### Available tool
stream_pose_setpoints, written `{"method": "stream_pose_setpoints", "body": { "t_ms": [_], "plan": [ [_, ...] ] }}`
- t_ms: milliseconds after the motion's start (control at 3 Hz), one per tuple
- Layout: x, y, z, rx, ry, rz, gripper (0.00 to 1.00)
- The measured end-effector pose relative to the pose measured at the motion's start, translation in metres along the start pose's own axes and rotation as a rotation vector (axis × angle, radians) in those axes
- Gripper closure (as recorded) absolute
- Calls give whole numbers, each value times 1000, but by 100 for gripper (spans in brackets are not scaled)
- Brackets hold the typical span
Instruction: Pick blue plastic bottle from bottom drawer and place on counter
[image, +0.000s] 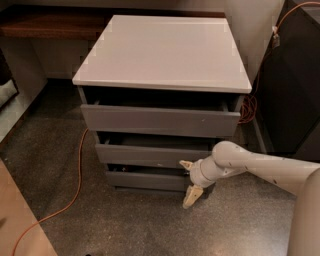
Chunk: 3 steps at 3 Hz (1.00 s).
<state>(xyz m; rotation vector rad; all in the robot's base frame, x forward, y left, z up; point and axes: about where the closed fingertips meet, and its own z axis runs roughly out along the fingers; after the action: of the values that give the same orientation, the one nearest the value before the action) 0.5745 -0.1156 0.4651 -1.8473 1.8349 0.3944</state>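
The grey three-drawer cabinet stands in the middle, with its glossy white counter (165, 52) on top. The bottom drawer (145, 180) is the narrowest one, and only its grey front shows, almost closed. My gripper (189, 181) is at the right end of that drawer front, with its two cream fingers spread apart, one finger (186, 164) up by the drawer's top edge and one (192, 196) down near the floor. It holds nothing. The blue plastic bottle is hidden from view.
Two wider grey drawers (160, 120) sit above the bottom one, slightly ajar. A dark brown wooden shelf (50, 25) runs at the back left. An orange cable (77, 165) lies on the speckled floor at left. A dark cabinet (295, 85) stands at right.
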Motion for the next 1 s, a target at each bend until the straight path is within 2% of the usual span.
{"method": "stream_pose_setpoints", "body": {
  "t_ms": [1000],
  "plan": [
    [58,-26,50,6,37,-44,0]
  ]
}}
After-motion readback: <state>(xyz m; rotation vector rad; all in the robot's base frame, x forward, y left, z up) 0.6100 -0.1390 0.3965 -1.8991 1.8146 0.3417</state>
